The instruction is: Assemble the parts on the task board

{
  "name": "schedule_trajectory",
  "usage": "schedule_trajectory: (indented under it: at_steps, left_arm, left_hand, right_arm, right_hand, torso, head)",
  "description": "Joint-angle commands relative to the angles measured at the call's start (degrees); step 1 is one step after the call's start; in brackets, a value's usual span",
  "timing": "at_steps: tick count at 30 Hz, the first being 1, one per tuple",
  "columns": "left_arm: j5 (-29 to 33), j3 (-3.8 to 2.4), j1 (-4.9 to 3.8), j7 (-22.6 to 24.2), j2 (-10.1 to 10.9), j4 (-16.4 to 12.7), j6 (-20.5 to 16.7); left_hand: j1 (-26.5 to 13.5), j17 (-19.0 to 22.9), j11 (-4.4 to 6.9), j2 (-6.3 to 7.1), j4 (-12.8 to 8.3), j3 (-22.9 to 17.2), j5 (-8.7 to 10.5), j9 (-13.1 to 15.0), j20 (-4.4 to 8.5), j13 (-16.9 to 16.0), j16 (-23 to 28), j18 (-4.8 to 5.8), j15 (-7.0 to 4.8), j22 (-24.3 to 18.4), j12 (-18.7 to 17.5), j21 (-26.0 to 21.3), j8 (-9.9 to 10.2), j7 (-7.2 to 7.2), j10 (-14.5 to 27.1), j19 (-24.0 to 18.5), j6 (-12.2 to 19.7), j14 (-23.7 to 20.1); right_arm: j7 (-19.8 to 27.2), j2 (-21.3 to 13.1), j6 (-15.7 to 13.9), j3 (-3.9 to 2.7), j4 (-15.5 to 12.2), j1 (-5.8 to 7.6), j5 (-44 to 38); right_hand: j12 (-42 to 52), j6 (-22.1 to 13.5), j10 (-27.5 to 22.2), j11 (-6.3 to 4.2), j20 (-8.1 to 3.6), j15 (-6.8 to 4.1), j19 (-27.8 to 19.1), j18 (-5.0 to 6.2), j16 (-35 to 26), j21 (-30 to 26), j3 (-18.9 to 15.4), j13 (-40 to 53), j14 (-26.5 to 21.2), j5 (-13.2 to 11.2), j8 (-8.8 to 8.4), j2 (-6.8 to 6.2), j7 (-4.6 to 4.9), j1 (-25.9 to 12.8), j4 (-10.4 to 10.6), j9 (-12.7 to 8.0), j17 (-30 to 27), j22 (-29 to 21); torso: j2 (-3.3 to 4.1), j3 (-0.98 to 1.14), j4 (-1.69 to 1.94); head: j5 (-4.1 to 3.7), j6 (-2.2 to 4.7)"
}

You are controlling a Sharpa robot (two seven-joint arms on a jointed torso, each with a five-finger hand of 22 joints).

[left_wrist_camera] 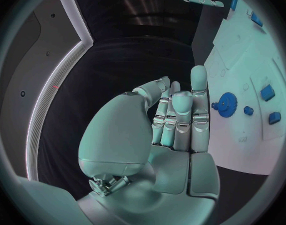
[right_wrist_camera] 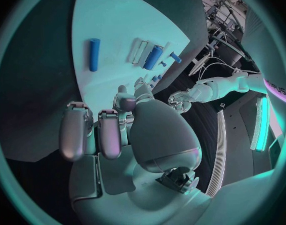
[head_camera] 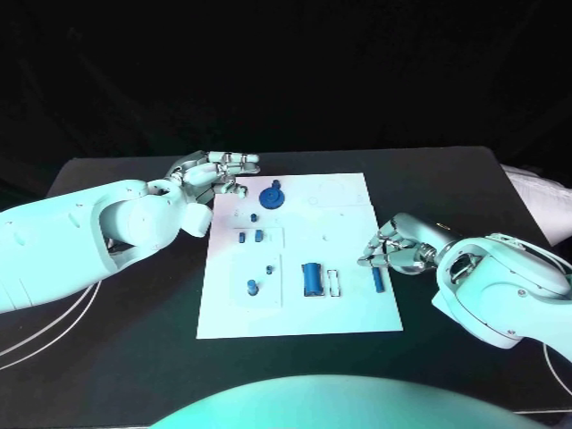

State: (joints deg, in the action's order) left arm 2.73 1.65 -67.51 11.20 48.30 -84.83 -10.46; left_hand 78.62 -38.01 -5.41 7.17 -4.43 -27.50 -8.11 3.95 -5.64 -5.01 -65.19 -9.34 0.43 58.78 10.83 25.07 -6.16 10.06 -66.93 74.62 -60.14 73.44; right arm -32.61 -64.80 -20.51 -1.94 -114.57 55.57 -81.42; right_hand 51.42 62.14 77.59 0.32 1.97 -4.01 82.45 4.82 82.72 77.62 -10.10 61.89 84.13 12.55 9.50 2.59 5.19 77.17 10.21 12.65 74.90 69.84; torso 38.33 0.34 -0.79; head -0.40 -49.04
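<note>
The white task board (head_camera: 299, 308) lies mid-table. On it are a blue gear (head_camera: 274, 195) at the far end, small blue parts (head_camera: 248, 237) in the middle, a thick blue cylinder (head_camera: 313, 279) and a thin blue rod (head_camera: 378, 281) near the right edge. My left hand (head_camera: 215, 174) hovers by the board's far left corner, fingers straight and together, holding nothing; the gear (left_wrist_camera: 227, 105) sits just past its fingertips. My right hand (head_camera: 396, 246) hangs over the board's right edge with loosely bent fingers, holding nothing. The rod (right_wrist_camera: 93, 54) lies apart from it.
More small blue pieces (head_camera: 251, 287) sit in the board's left column, with a pale slot (head_camera: 335, 282) beside the cylinder. The black table (head_camera: 131, 357) spreads around the board. A white object (head_camera: 557, 201) lies at the table's far right edge.
</note>
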Motion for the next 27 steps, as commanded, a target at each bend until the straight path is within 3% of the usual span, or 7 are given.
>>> schedule_trajectory:
  at_steps: [1,6,13,27]
  left_arm:
    - [-0.1,-0.04,-0.02,0.4,0.0,-0.3,0.9]
    - [-0.2,-0.04,-0.02,0.4,0.0,-0.3,1.0]
    - [-0.2,-0.03,0.16,0.4,-0.1,-0.1,1.1]
    - [-0.2,-0.03,0.55,0.4,-0.1,0.0,1.1]
  left_hand:
    - [-0.2,0.1,-0.07,-0.48,-0.3,0.0,-0.13,0.0,-0.09,-0.1,0.1,-1.0,-0.08,-0.1,0.1,-0.4,-0.4,-0.02,0.3,-0.3,0.2,-0.4]
    - [-0.2,0.1,-0.07,-0.48,-0.3,0.0,-0.13,0.0,-0.09,-0.1,0.1,-1.0,-0.08,-0.1,0.1,-0.4,-0.4,-0.02,0.3,-0.3,0.2,-0.4]
    - [-0.2,0.1,-0.07,-0.48,-0.3,0.0,-0.13,0.0,-0.09,-0.1,0.1,-1.0,-0.08,-0.1,0.1,-0.4,-0.4,-0.02,0.3,-0.3,0.2,-0.4]
    - [-0.2,0.1,-0.07,-0.48,-0.3,0.0,-0.13,0.0,-0.09,-0.1,0.1,-1.0,-0.08,-0.1,0.1,-0.4,-0.4,-0.02,0.3,-0.3,0.2,-0.4]
  right_arm:
    - [0.1,-0.8,3.2,0.16,0.2,-0.07,-5.2]
    - [-0.7,-1.4,5.8,0.38,0.9,-0.84,-9.2]
    - [-1.2,-1.0,7.7,0.5,2.1,-2.29,-12.1]
    - [-1.5,0.7,10.6,0.55,4.2,-2.65,-14.1]
  right_hand:
    - [-0.2,-0.2,-0.3,0.02,0.17,0.24,-0.1,-0.55,0.4,0.0,0.4,0.1,3.9,0.3,-0.38,0.21,-0.06,0.5,0.2,-0.1,4.4,0.3]
    - [0.0,0.5,-0.1,-0.06,0.21,0.22,0.0,-0.6,0.5,0.2,0.5,0.3,3.9,0.6,-0.3,0.41,-0.21,0.4,0.6,0.0,4.6,0.6]
    - [-0.3,1.1,0.0,-0.15,0.19,0.15,0.1,-0.6,0.5,0.2,0.4,0.2,3.9,0.8,-0.39,0.4,-0.33,-0.4,1.5,0.0,4.6,0.7]
    - [-0.8,1.4,0.0,-0.15,0.17,0.14,0.0,-0.57,0.4,0.1,0.0,0.0,3.9,0.6,-0.81,0.04,-0.37,-1.8,3.4,0.0,4.5,0.5]
  torso:
    - [-0.03,0.07,-0.39]
    - [-0.14,0.12,-0.62]
    - [-0.15,0.14,-0.46]
    - [-0.06,0.12,-0.37]
  head:
    - [-0.44,0.15]
    - [-0.55,0.1]
    - [-0.7,0.05]
    - [-0.82,0.05]
